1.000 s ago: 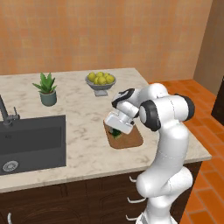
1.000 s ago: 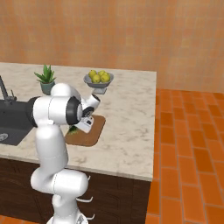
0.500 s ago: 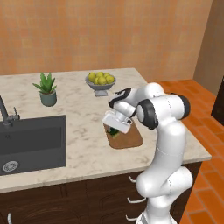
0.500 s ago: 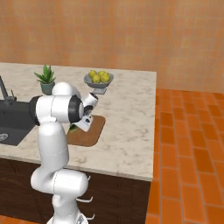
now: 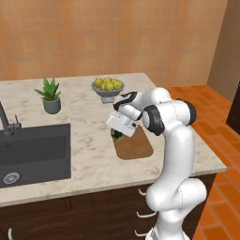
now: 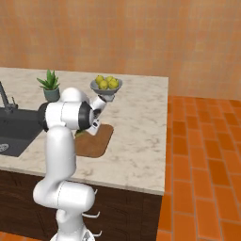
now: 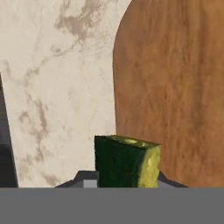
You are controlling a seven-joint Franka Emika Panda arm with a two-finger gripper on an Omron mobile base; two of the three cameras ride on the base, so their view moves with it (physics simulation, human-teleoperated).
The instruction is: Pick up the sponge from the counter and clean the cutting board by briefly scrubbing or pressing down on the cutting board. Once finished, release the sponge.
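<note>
Currently the tool (image 5: 119, 133) grips the sponge (image 7: 127, 162) at frame centre, above the cutting board's (image 5: 136, 146) left edge on the desk (image 5: 89, 140).

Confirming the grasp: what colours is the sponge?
Dark green with a yellow layer; the sponge shows best in the hand view.

Sponge (image 7: 127, 162) btm cut off by pincer (image 7: 127, 181) base; fingertips show on both sides of it. Cutting board (image 7: 175, 87) runs off frame top/right. Sink (image 5: 33, 152) cut at left edge.
</note>
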